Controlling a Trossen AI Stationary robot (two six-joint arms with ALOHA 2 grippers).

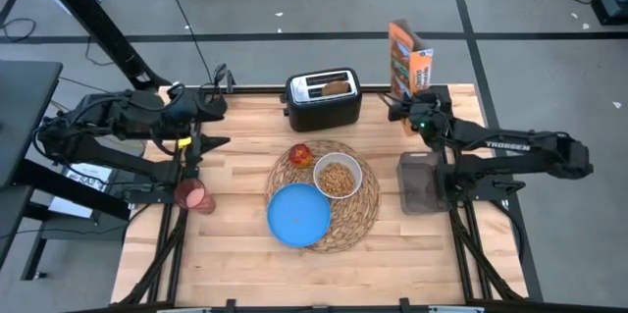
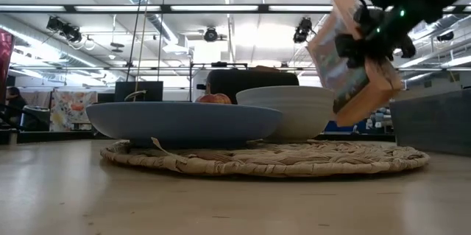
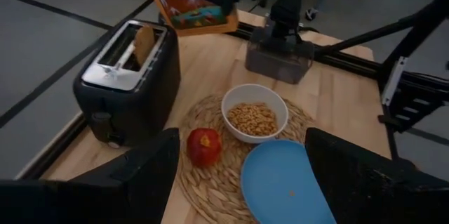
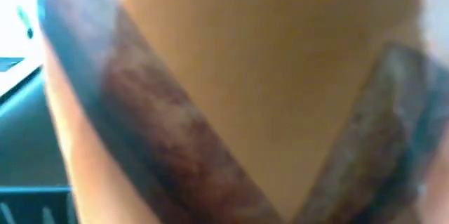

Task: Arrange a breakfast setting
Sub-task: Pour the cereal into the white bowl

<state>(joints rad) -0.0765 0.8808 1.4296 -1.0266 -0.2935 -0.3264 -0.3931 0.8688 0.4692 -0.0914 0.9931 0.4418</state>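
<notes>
**Cereal box aloft at the far right corner**

The right gripper (image 1: 410,109) is clamping an orange cereal box (image 1: 408,62) and holding it off the table, near the far right corner; in the low view the box (image 2: 352,62) is hanging tilted in the air. The right wrist camera is filled by the box face (nothing else readable there).

The left gripper (image 1: 218,107) is waiting over the far left of the table, fingers (image 3: 151,168) standing wide apart and holding nothing.

The woven straw placemat (image 1: 363,210) is lying at mid-table. On it the blue plate (image 1: 298,215) is sitting at the near side, the white bowl (image 1: 338,176) with cereal in it is sitting just beside the plate, toward the far right, and the small red fruit (image 1: 300,154) is resting beside the bowl at the far left.

The pink cup (image 1: 194,195) is standing on the left side, well apart from the mat. The black toaster (image 1: 324,99) is sitting at the far edge with a toast slice (image 1: 336,85) in one slot. A dark tray (image 1: 420,183) is lying right of the mat.
</notes>
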